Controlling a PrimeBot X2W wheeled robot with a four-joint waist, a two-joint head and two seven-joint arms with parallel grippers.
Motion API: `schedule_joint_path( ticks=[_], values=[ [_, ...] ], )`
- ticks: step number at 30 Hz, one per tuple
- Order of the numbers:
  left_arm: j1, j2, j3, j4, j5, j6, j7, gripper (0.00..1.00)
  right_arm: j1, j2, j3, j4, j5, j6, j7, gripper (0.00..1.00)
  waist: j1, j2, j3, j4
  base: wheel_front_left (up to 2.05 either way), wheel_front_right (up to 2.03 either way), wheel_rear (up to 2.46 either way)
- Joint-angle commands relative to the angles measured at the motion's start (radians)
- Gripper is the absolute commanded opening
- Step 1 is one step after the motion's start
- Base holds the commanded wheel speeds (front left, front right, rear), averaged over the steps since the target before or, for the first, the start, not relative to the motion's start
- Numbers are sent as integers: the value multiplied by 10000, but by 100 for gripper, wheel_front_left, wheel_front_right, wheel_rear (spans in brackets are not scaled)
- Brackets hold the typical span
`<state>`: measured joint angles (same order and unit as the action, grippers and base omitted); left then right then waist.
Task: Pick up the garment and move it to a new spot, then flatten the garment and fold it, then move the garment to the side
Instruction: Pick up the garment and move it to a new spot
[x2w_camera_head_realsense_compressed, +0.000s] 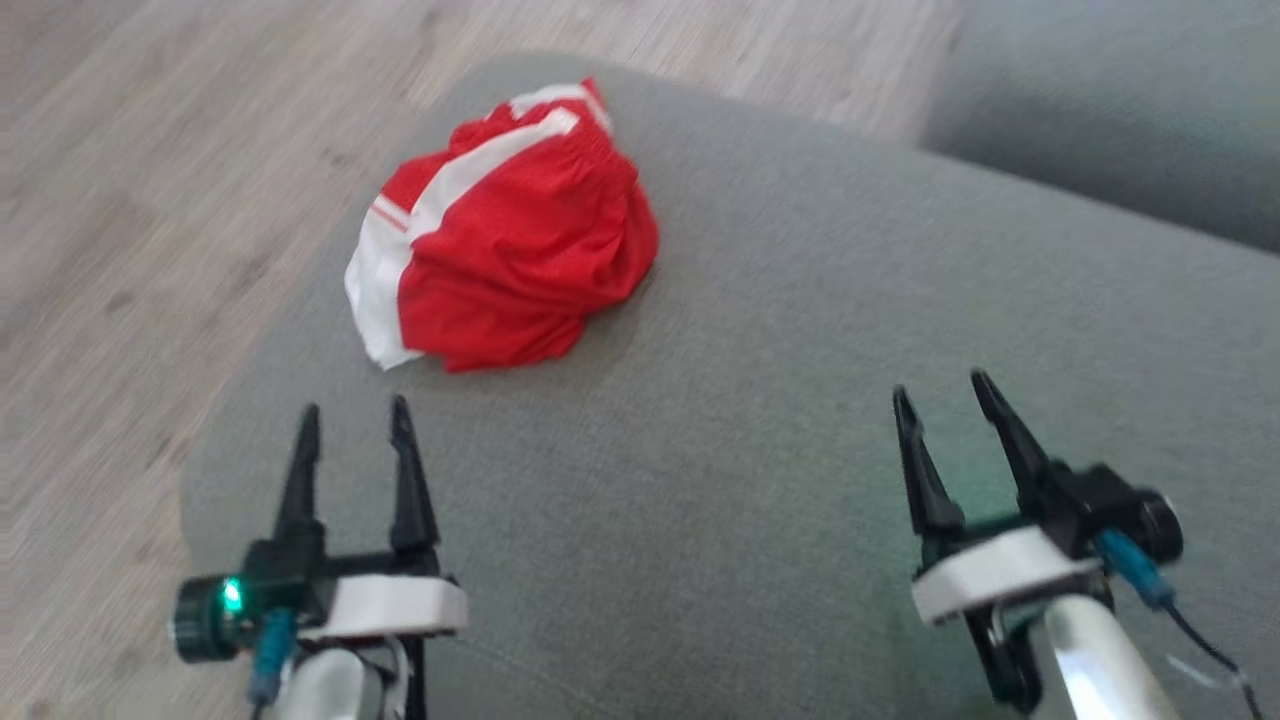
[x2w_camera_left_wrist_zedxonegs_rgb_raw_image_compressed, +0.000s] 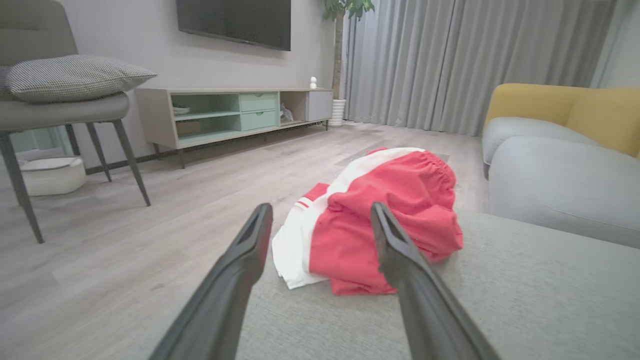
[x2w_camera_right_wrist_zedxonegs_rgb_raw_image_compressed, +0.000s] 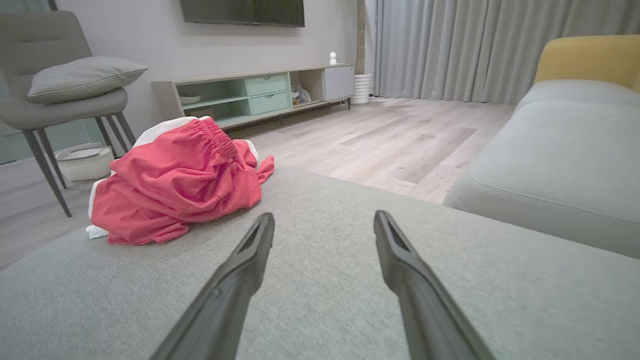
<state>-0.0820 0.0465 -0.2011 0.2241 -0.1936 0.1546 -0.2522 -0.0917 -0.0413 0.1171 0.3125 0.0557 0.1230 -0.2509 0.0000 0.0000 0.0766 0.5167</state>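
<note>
The garment (x2w_camera_head_realsense_compressed: 510, 230), red shorts with white side stripes, lies in a crumpled heap on the grey cushion (x2w_camera_head_realsense_compressed: 750, 420), near the far left edge by the wooden floor (x2w_camera_head_realsense_compressed: 130, 200). Judging by that bunched shape, nothing of the task is done yet: the pick-up, the move, the flattening, the fold and the final shift aside are all left. The left gripper (x2w_camera_head_realsense_compressed: 355, 408) hovers near the heap with its jaws spread wide and empty. The garment sits just ahead of its fingertips, slightly to the right. The right gripper (x2w_camera_head_realsense_compressed: 940, 385), equally spread and empty, hangs over bare cushion, well apart from the garment.
</note>
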Motion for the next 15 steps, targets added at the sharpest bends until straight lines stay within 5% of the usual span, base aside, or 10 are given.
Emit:
schedule_joint_path(
  ticks=[1, 8, 15],
  values=[
    [-580, 37, 427, -468, 104, 62, -95, 100, -482, -89, 276, -217, -129, 77, -109, 100, 0, 0, 481, 329, 0, 0, 0],
    [-2218, 41, 1335, -682, 578, -948, -95, 100, -801, -427, 315, -254, -649, 77, -109, 100, 0, 0, 1446, 440, 0, 0, 0],
    [-5462, 481, 1259, 1004, 902, -2375, -95, 100, -953, -1295, -94, -622, -1027, 77, -109, 100, 0, 0, 2808, 65, 0, 0, 0]
  ],
)
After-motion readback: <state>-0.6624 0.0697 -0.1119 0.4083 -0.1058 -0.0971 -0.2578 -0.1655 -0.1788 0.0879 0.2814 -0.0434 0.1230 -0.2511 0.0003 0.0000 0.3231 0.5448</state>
